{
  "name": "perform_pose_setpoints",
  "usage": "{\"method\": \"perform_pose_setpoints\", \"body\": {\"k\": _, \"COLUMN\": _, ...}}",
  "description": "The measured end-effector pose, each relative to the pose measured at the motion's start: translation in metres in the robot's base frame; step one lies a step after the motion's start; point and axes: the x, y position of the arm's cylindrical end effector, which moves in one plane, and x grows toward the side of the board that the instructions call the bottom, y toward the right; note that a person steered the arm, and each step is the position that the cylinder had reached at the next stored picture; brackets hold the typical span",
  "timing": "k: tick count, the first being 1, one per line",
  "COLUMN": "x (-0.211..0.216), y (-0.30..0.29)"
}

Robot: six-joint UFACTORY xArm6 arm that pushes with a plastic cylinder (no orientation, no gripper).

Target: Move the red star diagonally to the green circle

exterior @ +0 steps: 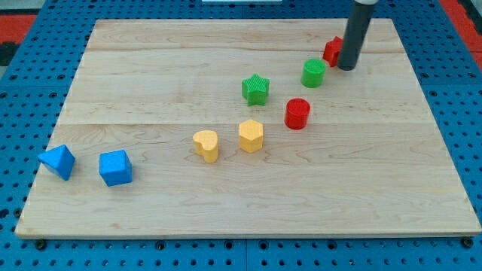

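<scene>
The red star lies near the view's top right, partly hidden behind my rod. The green circle is a short green cylinder just below and to the left of it, a small gap apart. My tip rests on the board right beside the red star, on its right side, and to the right of the green circle.
A green star sits left of the green circle. A red cylinder is below it. A yellow heart and a yellow hexagon lie mid-board. A blue triangle and a blue block lie at the lower left on the wooden board.
</scene>
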Motion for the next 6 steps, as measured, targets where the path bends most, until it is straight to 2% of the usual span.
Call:
{"method": "perform_pose_setpoints", "body": {"k": 1, "x": 0.024, "y": 0.003}}
{"method": "perform_pose_setpoints", "body": {"k": 2, "x": 0.023, "y": -0.041}}
{"method": "perform_pose_setpoints", "body": {"k": 3, "x": 0.014, "y": -0.044}}
{"method": "perform_pose_setpoints", "body": {"k": 4, "x": 0.014, "y": 0.017}}
{"method": "perform_pose_setpoints", "body": {"k": 5, "x": 0.011, "y": 0.045}}
{"method": "perform_pose_setpoints", "body": {"k": 6, "x": 0.011, "y": 0.049}}
